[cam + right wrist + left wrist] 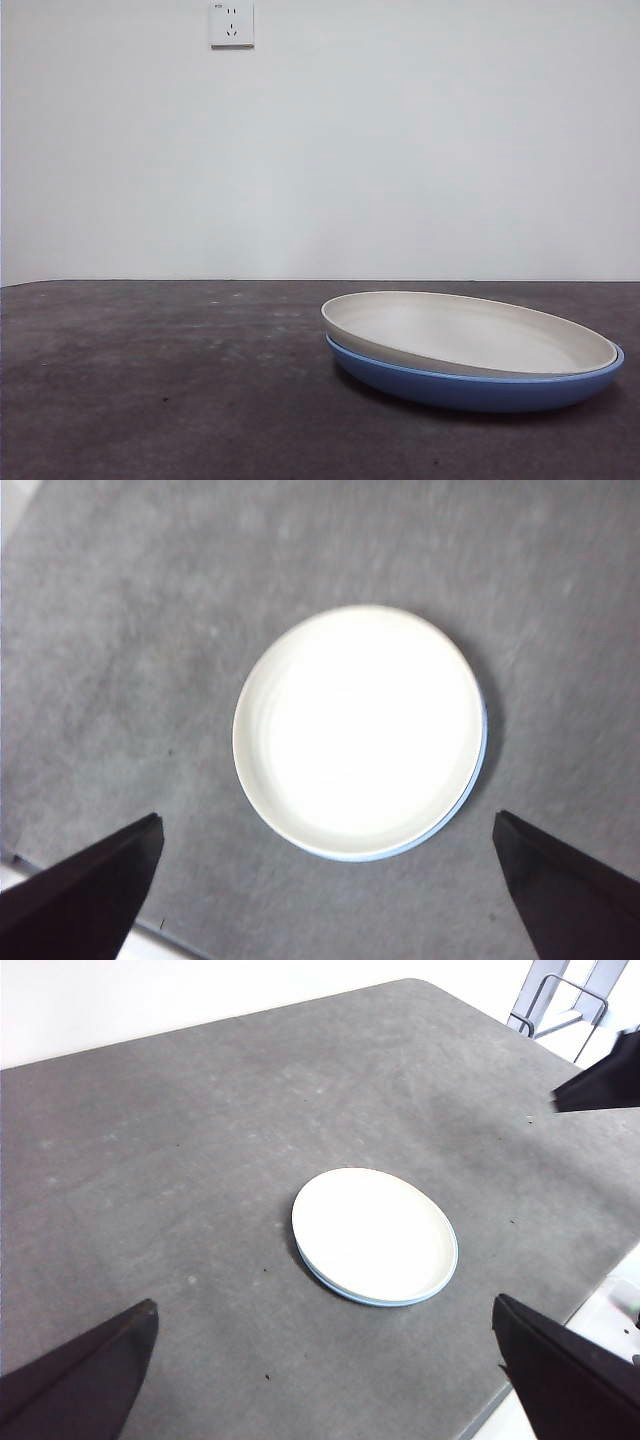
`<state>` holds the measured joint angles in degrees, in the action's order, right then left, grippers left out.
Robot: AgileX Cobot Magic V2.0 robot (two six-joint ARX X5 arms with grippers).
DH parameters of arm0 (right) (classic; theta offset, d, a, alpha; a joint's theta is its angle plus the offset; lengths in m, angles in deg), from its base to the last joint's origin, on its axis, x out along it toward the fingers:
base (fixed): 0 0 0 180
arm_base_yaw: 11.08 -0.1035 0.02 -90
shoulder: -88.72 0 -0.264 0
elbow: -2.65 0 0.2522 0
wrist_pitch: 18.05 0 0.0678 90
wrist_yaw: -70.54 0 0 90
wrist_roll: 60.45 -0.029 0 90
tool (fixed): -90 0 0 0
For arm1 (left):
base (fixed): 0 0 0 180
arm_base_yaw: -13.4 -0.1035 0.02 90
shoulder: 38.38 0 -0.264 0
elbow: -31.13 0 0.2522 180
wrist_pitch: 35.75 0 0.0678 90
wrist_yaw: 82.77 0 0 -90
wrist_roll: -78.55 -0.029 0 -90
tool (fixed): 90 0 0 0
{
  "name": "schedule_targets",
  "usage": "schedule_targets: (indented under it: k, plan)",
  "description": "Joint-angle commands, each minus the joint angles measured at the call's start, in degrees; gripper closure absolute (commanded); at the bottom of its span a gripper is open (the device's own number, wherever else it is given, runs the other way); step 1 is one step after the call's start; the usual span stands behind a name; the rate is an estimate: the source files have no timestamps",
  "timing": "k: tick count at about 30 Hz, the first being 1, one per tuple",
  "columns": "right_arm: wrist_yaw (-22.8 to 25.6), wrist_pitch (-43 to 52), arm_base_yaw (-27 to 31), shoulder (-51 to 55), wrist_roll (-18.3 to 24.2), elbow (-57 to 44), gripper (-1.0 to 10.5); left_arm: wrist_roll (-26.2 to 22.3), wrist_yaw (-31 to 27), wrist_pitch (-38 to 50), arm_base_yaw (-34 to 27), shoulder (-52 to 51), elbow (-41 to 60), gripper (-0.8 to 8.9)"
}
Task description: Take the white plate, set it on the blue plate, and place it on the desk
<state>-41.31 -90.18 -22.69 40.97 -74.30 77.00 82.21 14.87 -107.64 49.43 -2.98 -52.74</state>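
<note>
Two plates stacked on the desk, both grippers spread and clear of them.

You have one white plate [470,335] nested, slightly tilted, in one blue plate [470,388]; only the front view shows the blue wall, the wrist views just a thin blue edge. The stack lies beyond and between the right gripper [325,880] tips, likewise the left gripper [325,1365]. Bare desk [150,380] surrounds it; the left wrist view shows a near desk edge.

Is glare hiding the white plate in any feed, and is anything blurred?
Right wrist view: white plate blown out, its surface detail lost, picture slightly soft. Left wrist view: plate bright but rim readable, blue plate a thin edge. Front view: evenly lit, sharp, soft shadow on the desk.
</note>
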Motion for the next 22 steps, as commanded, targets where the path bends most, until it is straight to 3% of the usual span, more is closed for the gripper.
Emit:
schedule_targets:
  k: [1,12,22]
  plan:
    - [-0.5,0.2,-0.2,-5.4,-1.0,1.0,3.4,-1.1,-0.1,-0.8,0.3,-1.4,-0.6,1.79]
    - [-0.7,3.1,-0.2,-25.8,3.8,1.0,3.4,3.1,8.7,-3.9,0.3,-4.2,-0.6,1.87]
    - [-0.6,7.4,0.6,-39.0,5.8,1.0,3.4,3.3,8.9,-4.0,0.3,-5.1,-0.7,1.87]
